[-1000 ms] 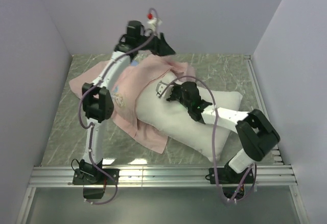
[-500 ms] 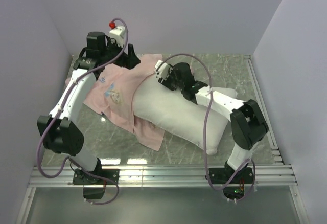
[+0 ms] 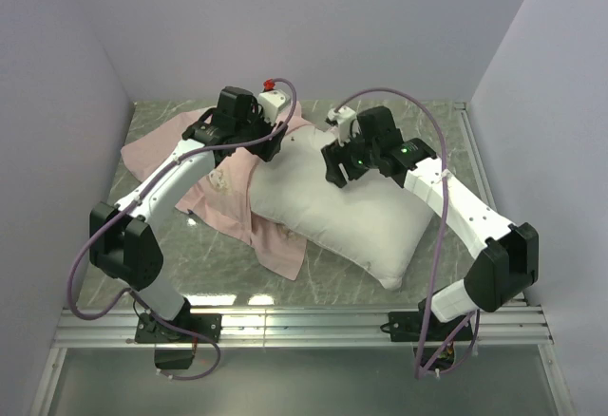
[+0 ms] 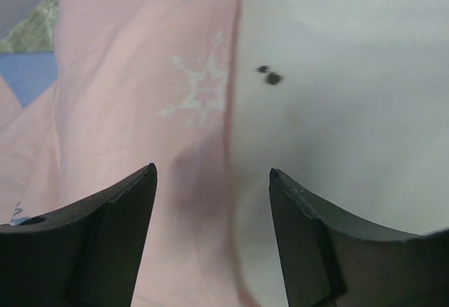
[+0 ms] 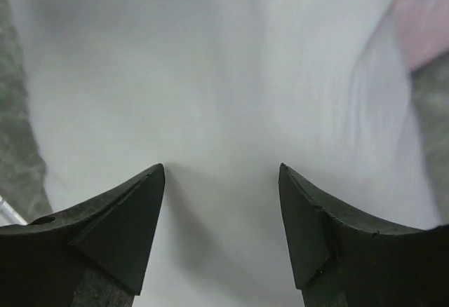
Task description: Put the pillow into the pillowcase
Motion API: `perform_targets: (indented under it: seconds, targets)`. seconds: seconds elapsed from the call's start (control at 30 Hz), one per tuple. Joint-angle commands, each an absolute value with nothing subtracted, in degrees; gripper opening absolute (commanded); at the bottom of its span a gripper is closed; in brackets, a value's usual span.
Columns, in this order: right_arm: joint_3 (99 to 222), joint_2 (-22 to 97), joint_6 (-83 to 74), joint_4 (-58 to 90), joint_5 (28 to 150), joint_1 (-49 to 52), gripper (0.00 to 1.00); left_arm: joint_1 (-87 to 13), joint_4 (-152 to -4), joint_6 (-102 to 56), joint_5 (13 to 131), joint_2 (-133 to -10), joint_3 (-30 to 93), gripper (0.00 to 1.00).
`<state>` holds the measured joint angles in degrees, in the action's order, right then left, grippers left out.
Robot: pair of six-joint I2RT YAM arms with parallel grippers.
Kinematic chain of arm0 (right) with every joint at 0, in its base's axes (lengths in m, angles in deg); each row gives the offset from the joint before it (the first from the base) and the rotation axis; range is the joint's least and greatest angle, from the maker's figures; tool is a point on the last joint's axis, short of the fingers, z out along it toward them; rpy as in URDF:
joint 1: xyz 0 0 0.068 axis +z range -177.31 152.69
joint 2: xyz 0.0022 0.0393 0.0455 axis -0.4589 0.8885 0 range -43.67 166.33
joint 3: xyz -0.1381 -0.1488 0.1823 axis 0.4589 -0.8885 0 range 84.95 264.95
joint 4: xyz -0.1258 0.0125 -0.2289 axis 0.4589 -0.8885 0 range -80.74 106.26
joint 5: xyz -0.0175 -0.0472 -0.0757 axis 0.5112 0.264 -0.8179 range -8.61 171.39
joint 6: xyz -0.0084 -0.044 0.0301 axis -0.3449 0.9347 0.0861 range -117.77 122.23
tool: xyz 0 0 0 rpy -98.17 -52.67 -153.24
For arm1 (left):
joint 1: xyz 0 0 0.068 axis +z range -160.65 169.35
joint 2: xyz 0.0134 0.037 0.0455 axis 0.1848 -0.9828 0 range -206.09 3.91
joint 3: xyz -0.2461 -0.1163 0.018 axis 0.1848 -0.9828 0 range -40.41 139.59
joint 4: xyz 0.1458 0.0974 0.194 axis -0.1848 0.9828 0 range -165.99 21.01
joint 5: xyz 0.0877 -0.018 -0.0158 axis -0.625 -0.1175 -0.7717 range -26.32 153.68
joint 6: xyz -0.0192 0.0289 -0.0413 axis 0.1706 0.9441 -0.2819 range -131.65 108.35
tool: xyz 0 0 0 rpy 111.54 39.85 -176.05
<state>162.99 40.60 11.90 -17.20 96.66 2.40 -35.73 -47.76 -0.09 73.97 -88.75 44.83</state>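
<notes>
The white pillow [image 3: 351,217] lies slantwise across the table, its left end under the pink pillowcase [image 3: 214,183]. My left gripper [image 3: 270,147] hovers open over the pillow's far left corner. In the left wrist view that gripper [image 4: 212,174] straddles the line where the pillowcase [image 4: 126,111] meets the pillow [image 4: 351,111], with nothing held. My right gripper [image 3: 333,171] is open above the pillow's middle. From the right wrist, the gripper [image 5: 222,170] shows only the bare pillow [image 5: 210,69] between its fingers, and a bit of pillowcase [image 5: 424,12] at the upper right.
Grey walls close the marble table [image 3: 418,131] in on the left, back and right. An aluminium rail [image 3: 304,321] with both arm bases runs along the near edge. A blue patch of cloth [image 4: 28,76] shows at the left of the left wrist view.
The right gripper has opened and moved from the pillow's far edge to above its middle. The left arm swung out left, then back to the pillow's far left corner.
</notes>
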Motion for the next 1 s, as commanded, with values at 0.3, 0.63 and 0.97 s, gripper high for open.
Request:
perform_targets:
  seconds: [0.3, 0.63, 0.97]
  targets:
    - [151.66, 43.42, -0.05, -17.76, 103.80, -1.56, 0.70, -36.57, -45.85, 8.39, 60.78, -98.84, 56.01, 0.41]
    - [154.47, 50.36, -9.28, -8.37, 112.85, -3.14, 0.19, -46.59, -40.75, 1.20, 81.32, -97.69, 59.52, 0.00]
    - [155.44, 49.76, -19.13, 0.35, 115.76, -4.63, 0.00, -55.82, -59.64, -27.45, 107.64, -92.86, 44.34, 0.00]
